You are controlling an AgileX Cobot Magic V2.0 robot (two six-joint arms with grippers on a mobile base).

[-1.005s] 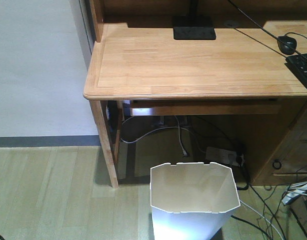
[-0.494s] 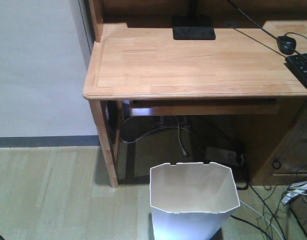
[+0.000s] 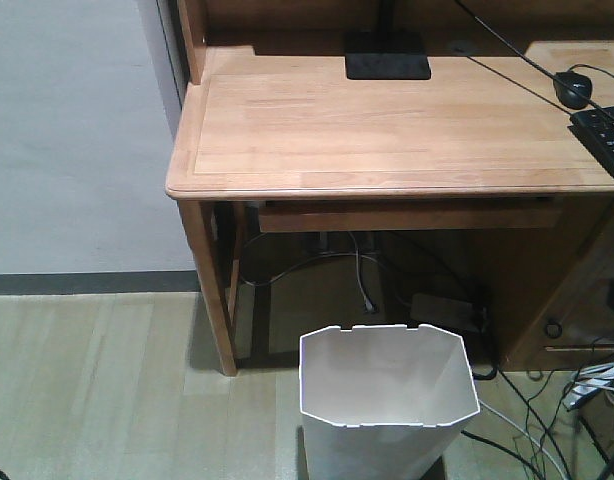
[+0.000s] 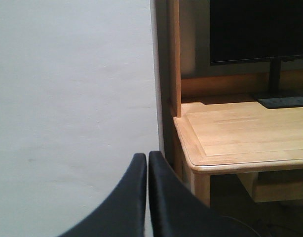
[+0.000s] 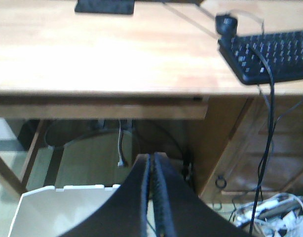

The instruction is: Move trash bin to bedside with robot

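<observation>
The right gripper [image 5: 152,158] hung low in the middle, its two black fingers pressed flat together with no gap between them. Just to its left, the white trash bin [image 5: 53,210] showed its angular rim and pale inside. It stood on the floor in front of the wooden desk [image 5: 107,54]. On the desktop lay a black keyboard [image 5: 270,52] at the right, a black mouse [image 5: 226,22] just beyond it, and a flat black monitor base [image 5: 104,6] at the far edge. A thin black cable [image 5: 268,123] dropped from the keyboard over the desk edge. Loose wires [image 5: 121,148] dangled in the shadow under the desk, and a tangle of cords [image 5: 262,210] lay on the floor at the right.
</observation>
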